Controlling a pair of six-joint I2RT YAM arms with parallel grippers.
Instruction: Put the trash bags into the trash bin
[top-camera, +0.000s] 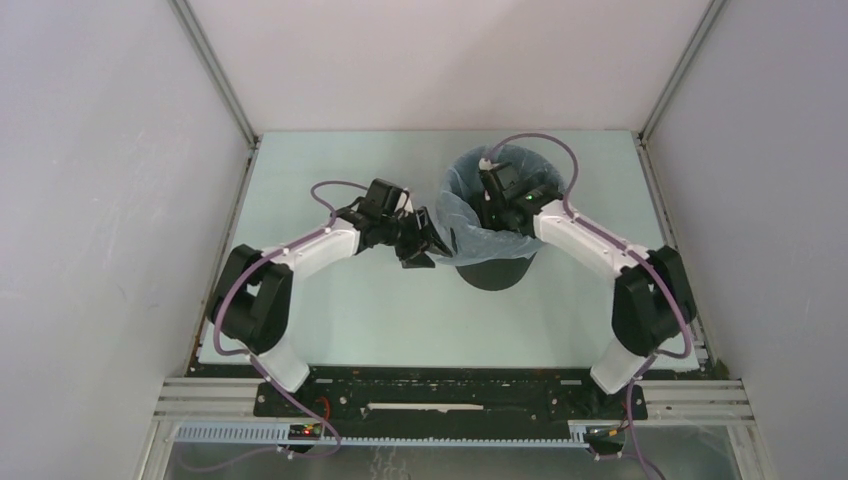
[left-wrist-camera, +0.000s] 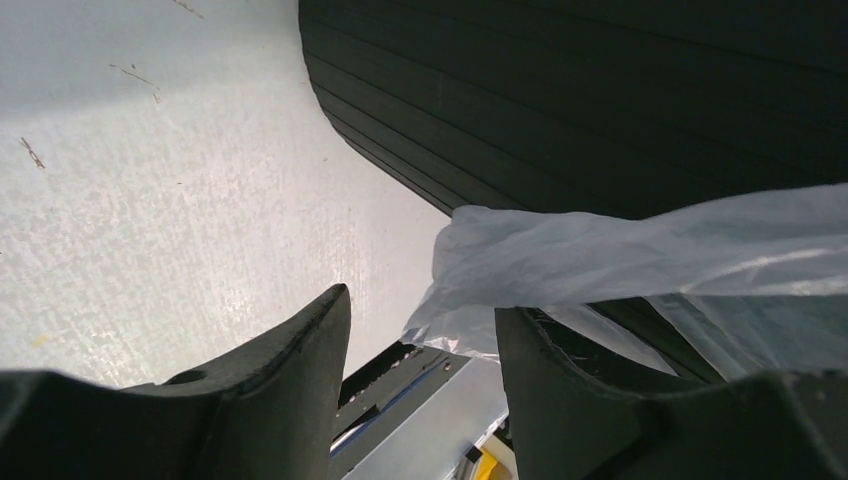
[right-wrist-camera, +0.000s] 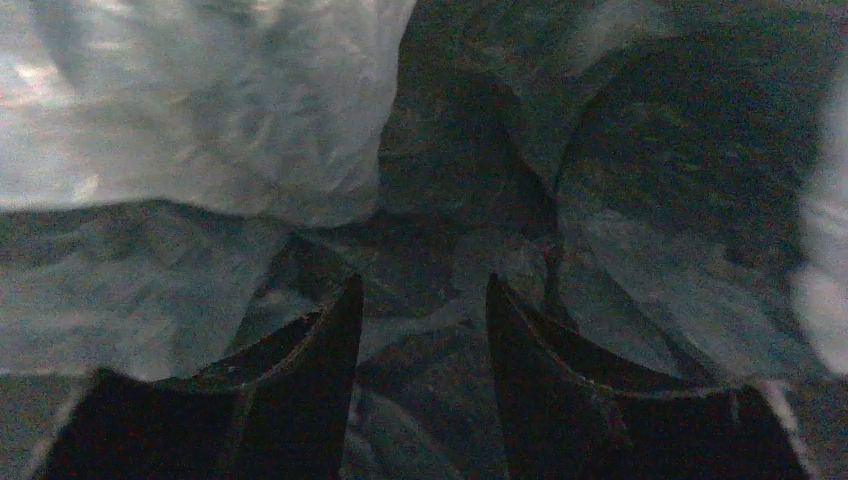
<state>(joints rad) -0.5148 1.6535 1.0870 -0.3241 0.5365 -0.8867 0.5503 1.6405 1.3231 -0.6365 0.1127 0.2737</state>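
Observation:
The black trash bin (top-camera: 497, 270) stands at the middle of the table. The pale blue trash bag (top-camera: 462, 210) sits in it, with its film spilling over the rim. My left gripper (top-camera: 428, 248) is open beside the bin's left wall. In the left wrist view (left-wrist-camera: 420, 310) a loose flap of the bag (left-wrist-camera: 600, 250) hangs across the bin's dark wall (left-wrist-camera: 600, 90) just above the right fingertip (left-wrist-camera: 530, 340), not pinched. My right gripper (top-camera: 498, 210) reaches down inside the bin. In the right wrist view (right-wrist-camera: 422, 295) it is open, with wrinkled bag film (right-wrist-camera: 190, 110) all round it.
The pale green table (top-camera: 330, 320) is fenced by grey side walls and a metal frame. A black rail (top-camera: 450, 385) with both arm bases runs along the near edge. In the left wrist view the table surface (left-wrist-camera: 150, 180) lies left of the bin.

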